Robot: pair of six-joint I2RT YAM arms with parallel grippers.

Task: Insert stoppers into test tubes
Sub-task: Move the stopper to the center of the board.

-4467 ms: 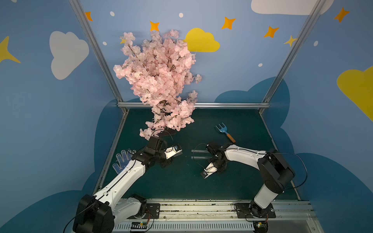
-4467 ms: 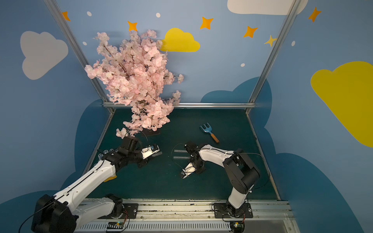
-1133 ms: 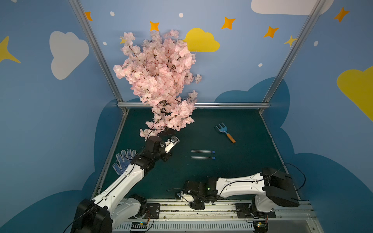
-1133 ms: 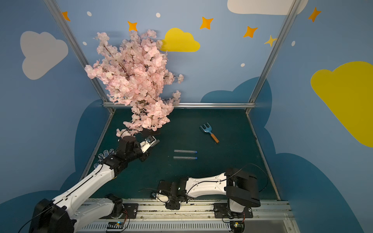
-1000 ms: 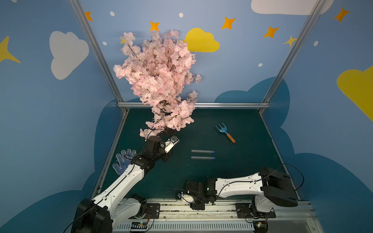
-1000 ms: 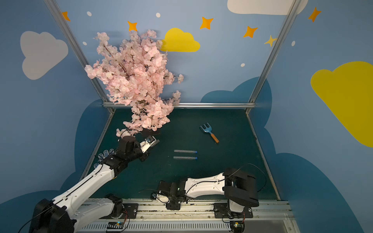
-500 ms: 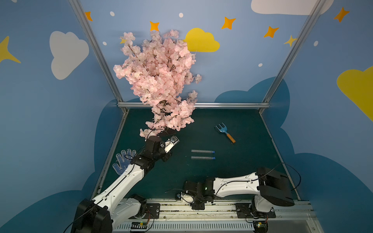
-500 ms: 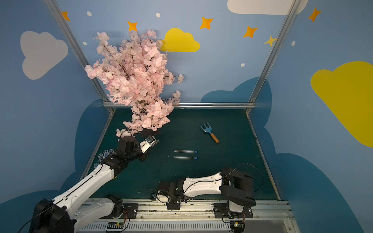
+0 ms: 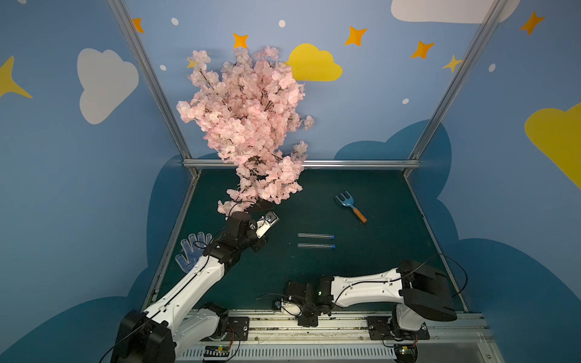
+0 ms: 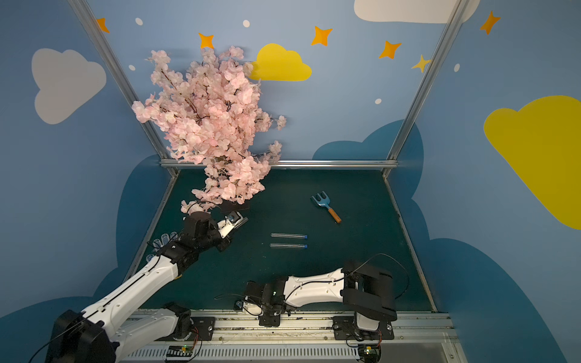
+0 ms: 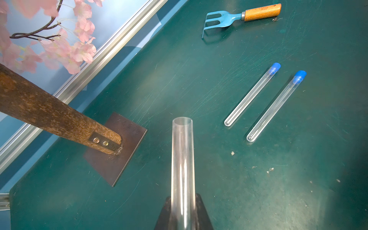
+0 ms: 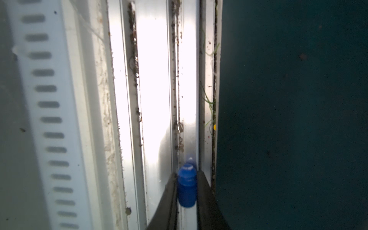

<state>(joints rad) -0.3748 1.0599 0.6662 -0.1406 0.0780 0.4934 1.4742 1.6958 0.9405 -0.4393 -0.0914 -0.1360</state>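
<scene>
- Stopper (image 12: 186, 185), blue and plug-shaped, sits pinched between the two fingers of the right claw (image 12: 186, 179). Its domed end pokes out past the fingertips.
- Directly beneath the right claw runs the silver rail (image 12: 153, 99), with the edge of the green mat (image 12: 288, 119) just beside it.
- Around the held tube (image 11: 182, 159), a clear test tube, the left claw (image 11: 182, 201) is clamped narrow. The tube's open, unplugged mouth points straight away from the claw, above the mat.
- To the robot's right of the left claw, near it, the farther tube (image 9: 315, 235) and the nearer tube (image 9: 315, 246) lie flat on the mat. They are parallel, just beside each other and not touching.
- Each of these carries a fitted stopper (image 11: 274, 67) in the end turned away from the left claw, and both are well apart from the right claw.
- Beyond them from the left claw lies the garden fork (image 9: 350, 206).
- Just beside the left claw stands the blossom tree (image 9: 248, 125) on its dark base plate (image 11: 119, 151).
</scene>
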